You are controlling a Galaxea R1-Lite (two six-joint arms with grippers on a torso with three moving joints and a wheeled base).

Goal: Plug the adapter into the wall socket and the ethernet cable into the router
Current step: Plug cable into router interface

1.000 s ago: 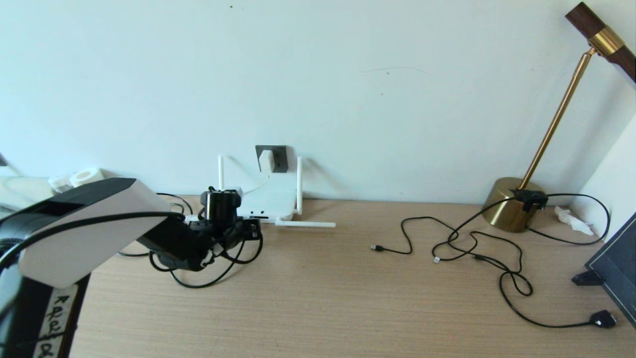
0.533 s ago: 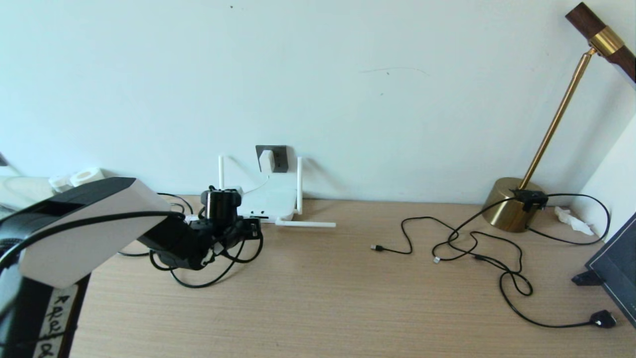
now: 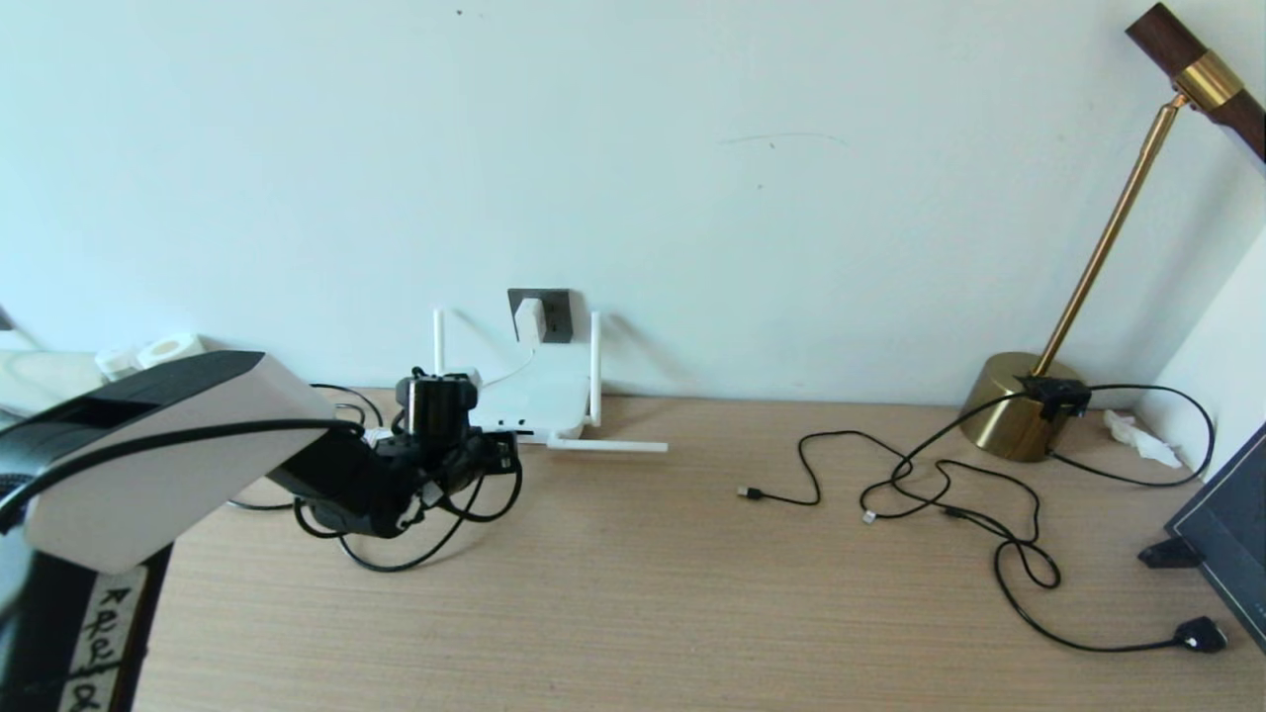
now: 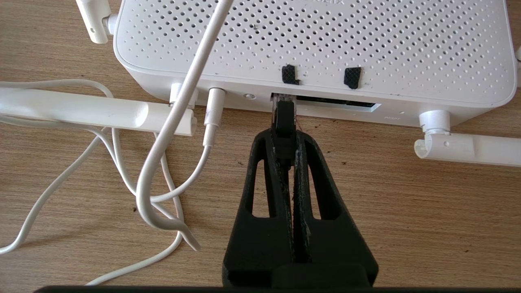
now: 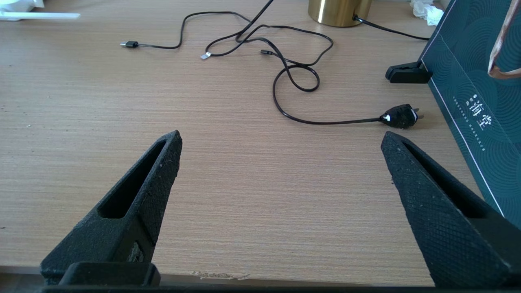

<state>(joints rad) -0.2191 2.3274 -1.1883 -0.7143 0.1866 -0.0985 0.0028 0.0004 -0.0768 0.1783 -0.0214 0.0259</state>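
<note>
Left gripper [image 4: 286, 138] is clamped on the ethernet cable [image 4: 283, 118], its clear plug at the router [image 4: 313, 49] port mouth; full seating cannot be confirmed. Adapter [image 3: 529, 318] sits in the socket [image 3: 554, 314]. Right gripper [image 5: 281, 142] is parked, spread wide, holding nothing.

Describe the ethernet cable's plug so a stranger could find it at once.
Start at the white router by the wall; along its near edge runs a row of ports. The ethernet cable ends there, its clear plug at a port, its black boot pinched by the left tool. The cords beside it are white.
</note>
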